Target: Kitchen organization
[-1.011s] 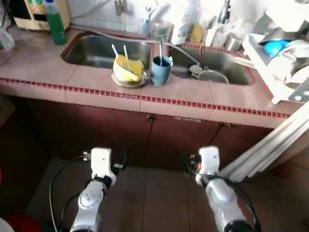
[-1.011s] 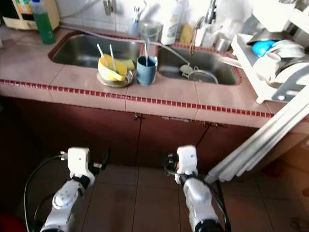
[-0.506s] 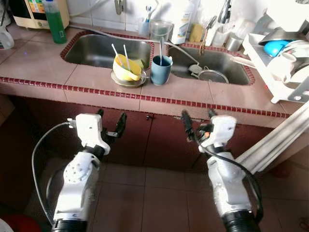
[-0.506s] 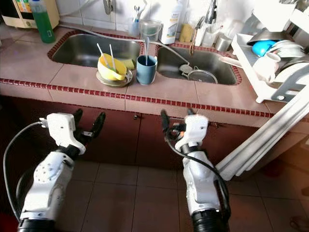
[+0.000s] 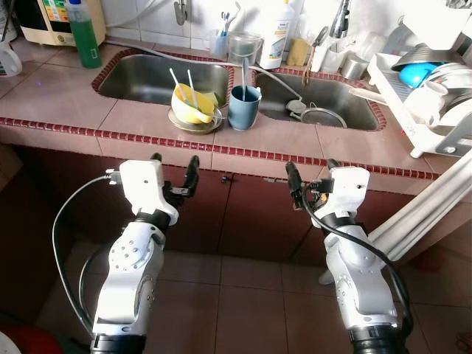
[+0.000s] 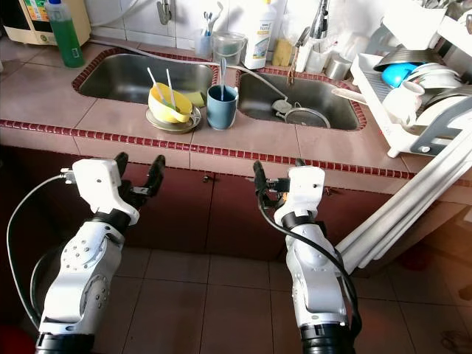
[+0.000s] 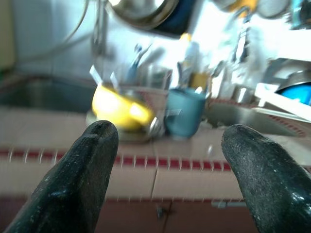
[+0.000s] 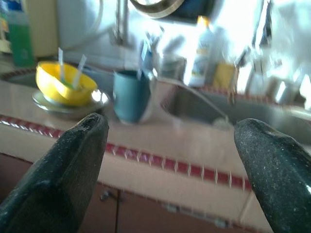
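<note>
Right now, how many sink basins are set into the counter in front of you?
2. The left basin lies behind the yellow bowl on its plate; the right basin holds a round strainer. The blue cup stands between them on the counter.

Shiny steel sink (image 5: pixel 158 77), glossy yellow bowl (image 5: pixel 193 105), matt tiled counter (image 5: pixel 66 96).

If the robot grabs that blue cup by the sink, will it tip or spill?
The blue cup looks rigid and probably stands steady on the flat counter. The utensil standing in it could shift or fall out if tilted. Whether it holds liquid cannot be seen.
</note>
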### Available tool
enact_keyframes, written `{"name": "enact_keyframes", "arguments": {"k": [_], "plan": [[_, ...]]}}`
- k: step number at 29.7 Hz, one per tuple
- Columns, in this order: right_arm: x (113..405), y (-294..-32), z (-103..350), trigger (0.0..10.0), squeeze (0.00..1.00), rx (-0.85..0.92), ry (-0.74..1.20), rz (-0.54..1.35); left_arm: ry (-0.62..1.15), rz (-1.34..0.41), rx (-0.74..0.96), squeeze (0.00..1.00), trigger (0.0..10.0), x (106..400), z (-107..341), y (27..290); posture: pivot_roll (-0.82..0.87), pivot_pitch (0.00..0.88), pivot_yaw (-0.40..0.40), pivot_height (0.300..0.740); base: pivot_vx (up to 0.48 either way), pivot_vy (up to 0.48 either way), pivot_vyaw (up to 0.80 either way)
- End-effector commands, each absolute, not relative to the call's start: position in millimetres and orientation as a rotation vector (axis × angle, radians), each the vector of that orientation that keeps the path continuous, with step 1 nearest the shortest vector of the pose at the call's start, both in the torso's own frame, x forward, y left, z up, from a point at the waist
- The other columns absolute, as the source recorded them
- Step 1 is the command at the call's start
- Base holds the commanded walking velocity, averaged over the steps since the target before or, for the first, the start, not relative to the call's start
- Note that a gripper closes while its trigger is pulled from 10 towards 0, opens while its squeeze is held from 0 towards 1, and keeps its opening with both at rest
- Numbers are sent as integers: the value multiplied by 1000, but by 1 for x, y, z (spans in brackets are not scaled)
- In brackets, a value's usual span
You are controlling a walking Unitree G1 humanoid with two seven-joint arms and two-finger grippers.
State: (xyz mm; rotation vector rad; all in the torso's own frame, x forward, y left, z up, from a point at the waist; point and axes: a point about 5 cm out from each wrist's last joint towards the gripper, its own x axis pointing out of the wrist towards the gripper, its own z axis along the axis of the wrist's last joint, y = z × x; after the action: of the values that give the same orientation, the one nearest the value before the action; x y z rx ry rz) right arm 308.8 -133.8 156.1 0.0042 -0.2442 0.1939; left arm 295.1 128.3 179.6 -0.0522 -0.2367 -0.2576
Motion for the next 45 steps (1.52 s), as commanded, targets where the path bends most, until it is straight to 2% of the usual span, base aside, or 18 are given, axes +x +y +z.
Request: {"name": "enact_keyframes", "arguments": {"k": [1, 10, 17, 27, 33, 45], "plan": [[307, -137, 168, 10000, 0, -16, -290, 210, -265, -306, -13, 0, 10000, 294, 190, 125, -175, 0, -83, 740, 0, 0, 0], [305, -146, 185, 10000, 0, -54, -343, 223, -257, -305, 2, 0, 10000, 297, 197, 132, -185, 4, -73, 740, 0, 0, 0], [301, -140, 199, 10000, 0, -43, -399, 254, -274, -333, -3, 0, 10000, 290, 200, 132, -178, 21, -78, 740, 0, 0, 0], [295, -136, 183, 10000, 0, -56, -396, 303, -249, -264, -23, 0, 10000, 288, 181, 141, -165, 29, -86, 740, 0, 0, 0], [293, -138, 156, 10000, 0, -104, -335, 296, -209, -261, -8, 0, 10000, 287, 161, 134, -154, 32, -87, 740, 0, 0, 0], [297, -139, 162, 10000, 0, -98, -352, 279, -203, -278, 4, 0, 10000, 291, 163, 133, -157, 36, -89, 740, 0, 0, 0]]}}
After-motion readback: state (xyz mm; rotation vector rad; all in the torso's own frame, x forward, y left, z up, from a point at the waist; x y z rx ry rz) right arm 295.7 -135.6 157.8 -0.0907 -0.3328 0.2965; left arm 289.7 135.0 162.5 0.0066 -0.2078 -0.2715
